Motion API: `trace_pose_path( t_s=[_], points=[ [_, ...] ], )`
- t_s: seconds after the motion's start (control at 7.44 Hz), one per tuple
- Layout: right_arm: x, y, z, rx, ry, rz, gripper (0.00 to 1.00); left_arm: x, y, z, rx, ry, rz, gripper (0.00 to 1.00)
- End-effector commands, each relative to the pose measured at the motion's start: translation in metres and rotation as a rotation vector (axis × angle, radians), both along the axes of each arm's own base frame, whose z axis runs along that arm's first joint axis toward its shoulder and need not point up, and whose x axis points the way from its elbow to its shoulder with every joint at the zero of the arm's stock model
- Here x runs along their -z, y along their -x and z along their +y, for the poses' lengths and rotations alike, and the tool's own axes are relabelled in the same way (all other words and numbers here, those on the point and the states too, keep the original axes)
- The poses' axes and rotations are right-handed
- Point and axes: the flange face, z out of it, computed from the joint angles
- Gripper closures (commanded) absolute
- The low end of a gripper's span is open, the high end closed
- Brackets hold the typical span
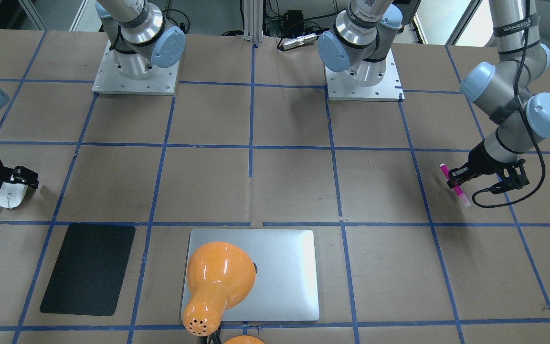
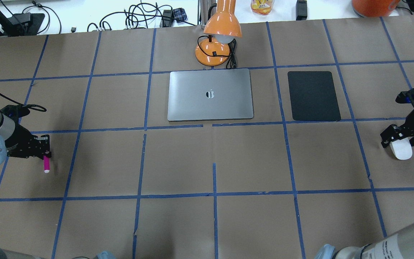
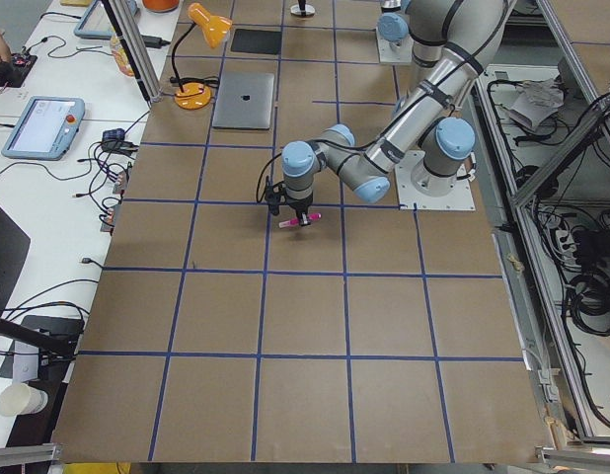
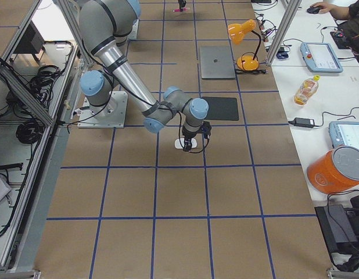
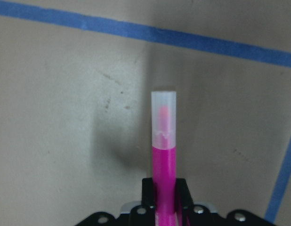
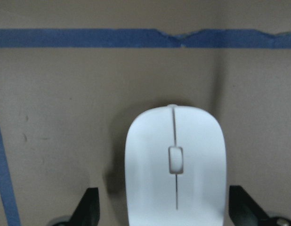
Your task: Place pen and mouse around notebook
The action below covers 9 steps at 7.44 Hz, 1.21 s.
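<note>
While the left gripper point(image 2: 46, 155), at the left edge of the overhead view, is clamped on the short magenta-pink pen with the pale translucent cap point(image 2: 46, 166), you can see the cap end sticking out past its fingertips. At the right edge, the right gripper point(image 2: 400, 139) stands spread astride the small white oval mouse point(image 2: 402, 151); the wrist view shows a gap beside one finger. The large silver-grey metal notebook point(image 2: 210, 94) lies upper centre on the brown paper-covered table point(image 2: 178, 162), well apart from both. It sits just below an orange desk lamp point(image 2: 221, 36), with a thin matte black pad point(image 2: 313, 95) to its right.
</note>
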Motion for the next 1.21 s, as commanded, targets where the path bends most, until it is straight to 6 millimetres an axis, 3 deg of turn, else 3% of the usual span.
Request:
trace_pose_path(
  t_s=[0.0, 0.13, 0.4, 0.67, 0.81, 1.07],
  points=[
    [-0.001, 0.0, 0.0, 0.001, 0.004, 0.002, 0.26, -0.028, 0.113, -0.009, -0.234, -0.025, -0.03, 1.0],
    [-0.002, 0.001, -0.001, 0.0, 0.005, 0.005, 0.45, -0.038, 0.166, -0.009, -0.32, -0.006, -0.043, 1.0],
    [-0.004, 0.005, 0.003, -0.005, -0.032, 0.047, 0.73, -0.034, 0.285, 0.003, -0.567, -0.005, -0.06, 1.0],
    [-0.023, 0.005, -0.002, -0.009, -0.004, 0.072, 0.73, -0.019, 0.388, 0.03, -0.79, 0.025, -0.061, 1.0],
    [-0.035, 0.002, -0.01, -0.013, 0.023, 0.078, 0.72, -0.01, 0.427, 0.04, -0.889, 0.052, -0.036, 1.0],
    [-0.056, -0.039, -0.047, -0.068, 0.073, 0.11, 0.72, 0.014, 0.482, 0.028, -1.013, 0.059, -0.016, 1.0]
  ],
)
